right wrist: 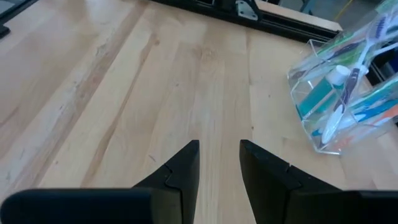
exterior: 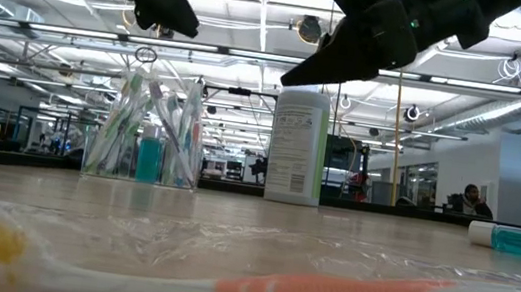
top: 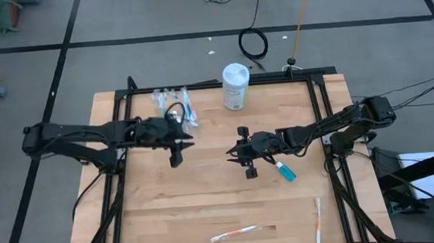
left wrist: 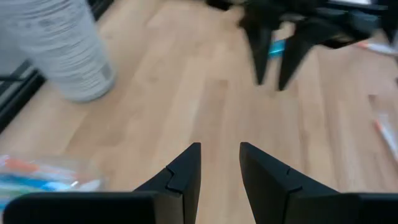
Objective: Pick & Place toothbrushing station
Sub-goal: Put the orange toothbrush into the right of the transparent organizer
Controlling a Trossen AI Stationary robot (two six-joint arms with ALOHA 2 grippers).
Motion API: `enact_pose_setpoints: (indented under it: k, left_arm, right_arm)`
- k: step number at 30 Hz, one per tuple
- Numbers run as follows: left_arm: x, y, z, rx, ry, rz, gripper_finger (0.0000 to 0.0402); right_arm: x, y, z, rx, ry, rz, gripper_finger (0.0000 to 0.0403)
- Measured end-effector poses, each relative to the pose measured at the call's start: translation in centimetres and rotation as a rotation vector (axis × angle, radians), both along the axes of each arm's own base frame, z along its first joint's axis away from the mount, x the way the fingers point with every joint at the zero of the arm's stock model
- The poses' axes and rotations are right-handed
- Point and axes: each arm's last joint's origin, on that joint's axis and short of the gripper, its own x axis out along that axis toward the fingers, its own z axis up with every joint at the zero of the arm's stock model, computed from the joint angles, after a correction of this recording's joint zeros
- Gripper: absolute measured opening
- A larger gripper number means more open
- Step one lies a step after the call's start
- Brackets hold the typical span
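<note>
Judging by how things lie, the task seems mostly done: the clear plastic cup (top: 175, 103) at the far left of the wooden tabletop (top: 207, 192) already holds many slim toothbrushes and a teal tube. Left are a teal tube (top: 285, 170) beside the right claw (top: 241, 157) and two wrapped toothbrushes (top: 234, 233) (top: 318, 221) near the front edge. The left claw (top: 179, 150) and the right one both hang partly open, holding nothing.

bright even ceiling strip light, soft shadows; low view toothbrush (exterior: 222, 287) foreground blurred; left wrist bg motion-blurred.
</note>
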Motion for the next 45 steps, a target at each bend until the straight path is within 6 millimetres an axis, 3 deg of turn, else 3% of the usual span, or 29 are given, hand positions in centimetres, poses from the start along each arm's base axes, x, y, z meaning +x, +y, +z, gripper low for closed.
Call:
enact_pose_setpoints:
  k: [11, 14, 20, 26, 36, 45]
  left_arm:
    - [1.7, -2.9, -2.0, -0.009, 0.074, -0.105, 0.0118]
    - [1.7, -3.3, -2.2, -0.04, 0.087, -0.094, 0.0118]
    - [2.1, -3.7, -2.6, -0.122, 0.088, -0.04, 0.0118]
    - [2.4, -3.8, -2.8, -0.121, 0.086, -0.036, 0.0118]
    - [2.4, -3.8, -3.0, -0.127, 0.098, -0.028, 0.0118]
    - [2.4, -3.7, -2.9, -0.102, 0.093, 0.002, 0.0118]
  right_arm:
    - [-0.1, 0.1, -0.1, 0.008, 0.017, -0.001, 0.0109]
    - [-0.4, 0.7, -0.5, 0.088, 0.064, -0.022, 0.0109]
    - [-3.0, 2.8, 1.1, 0.302, 0.171, -0.046, 0.0109]
    - [-5.5, 4.8, 0.8, 0.473, 0.335, -0.146, 0.0109]
    - [-10.8, 8.8, -1.7, 0.996, 0.971, -0.684, 0.0109]
    - [-13.0, 11.1, -2.0, 1.022, 1.077, -0.838, 0.0109]
